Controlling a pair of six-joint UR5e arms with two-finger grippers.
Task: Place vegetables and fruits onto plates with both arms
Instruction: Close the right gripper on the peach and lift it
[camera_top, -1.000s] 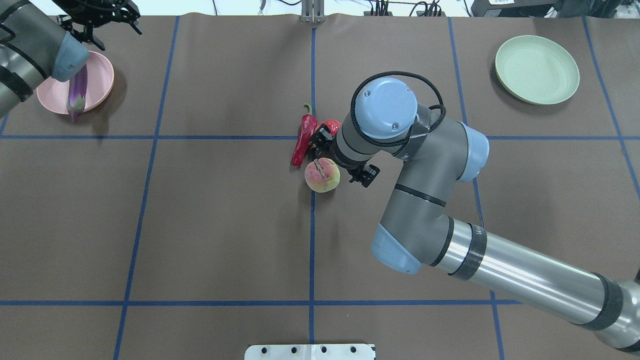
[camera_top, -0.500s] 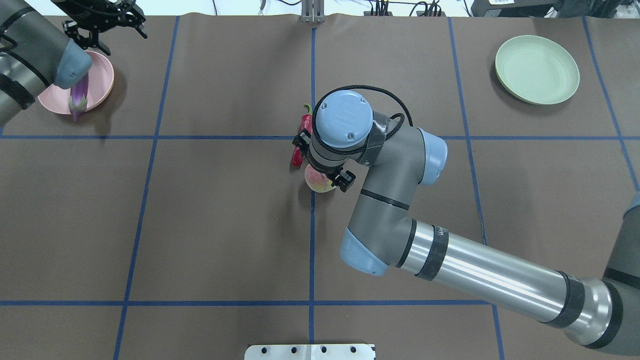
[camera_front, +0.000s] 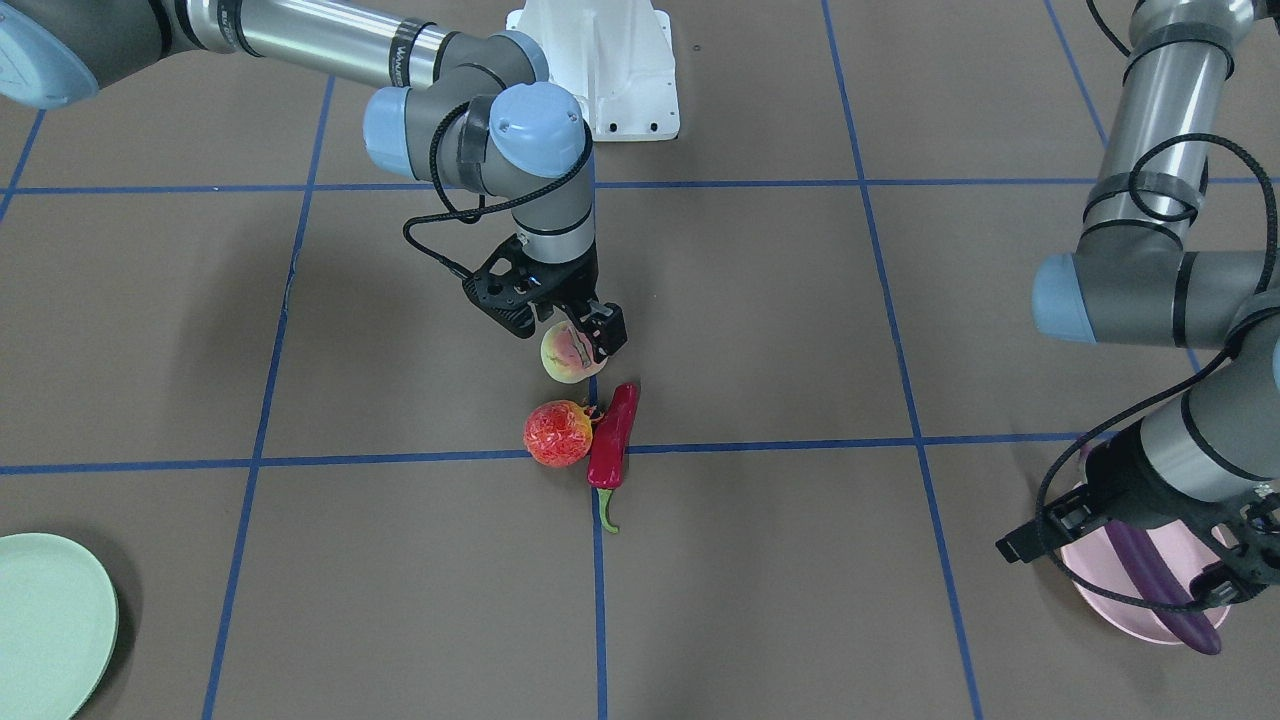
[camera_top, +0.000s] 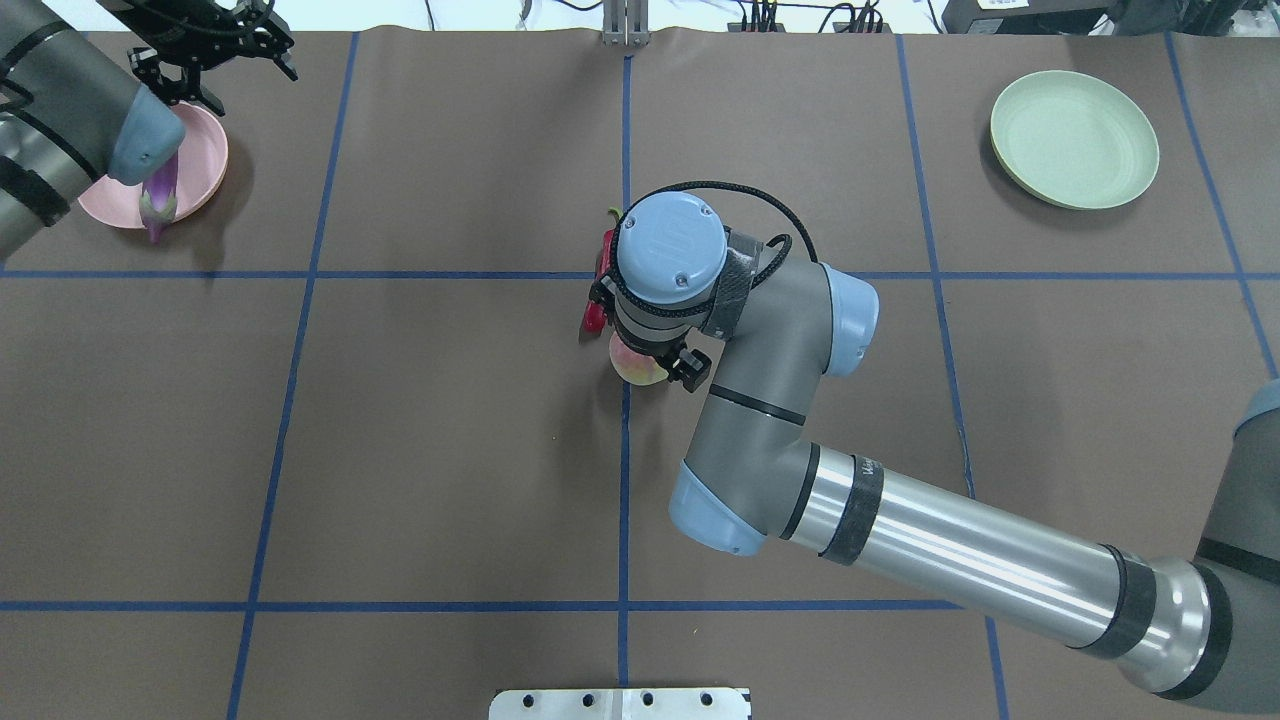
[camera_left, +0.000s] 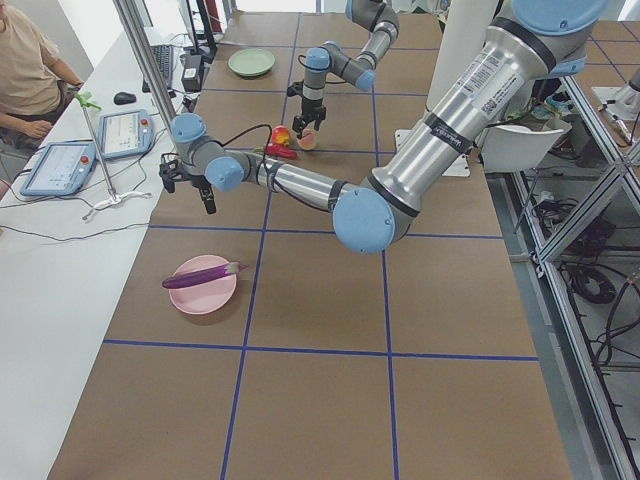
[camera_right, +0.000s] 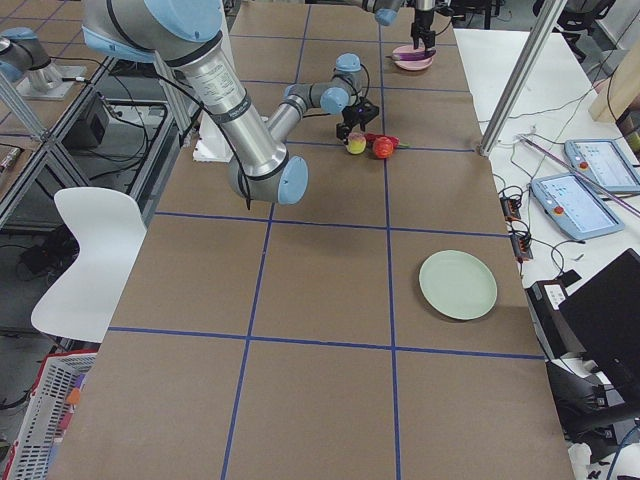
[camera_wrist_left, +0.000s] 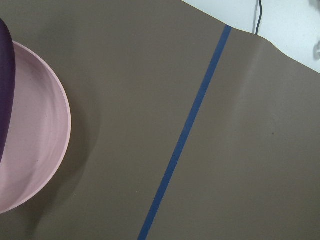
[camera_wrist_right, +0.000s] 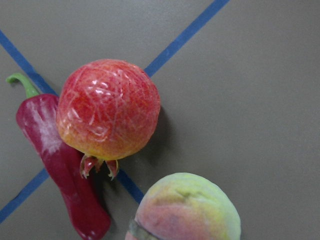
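My right gripper (camera_front: 570, 345) hangs over the peach (camera_front: 562, 358) with its jaws spread wide, one finger on each side of the fruit. I cannot tell whether either pad touches it. The peach sits just beside the pomegranate (camera_front: 558, 433), on the side nearer my base. The red chili pepper (camera_front: 612, 450) lies against the pomegranate's other flank, toward my left, its green stem pointing away from my base. My left gripper (camera_front: 1120, 570) is also wide apart and carries nothing. It is well off to the left of the pomegranate, beside the pink plate (camera_top: 205, 160). The eggplant (camera_left: 198, 276) lies across that plate, its capped end poking past the rim. The mint green plate (camera_top: 1075, 140) sits well to the pomegranate's right.
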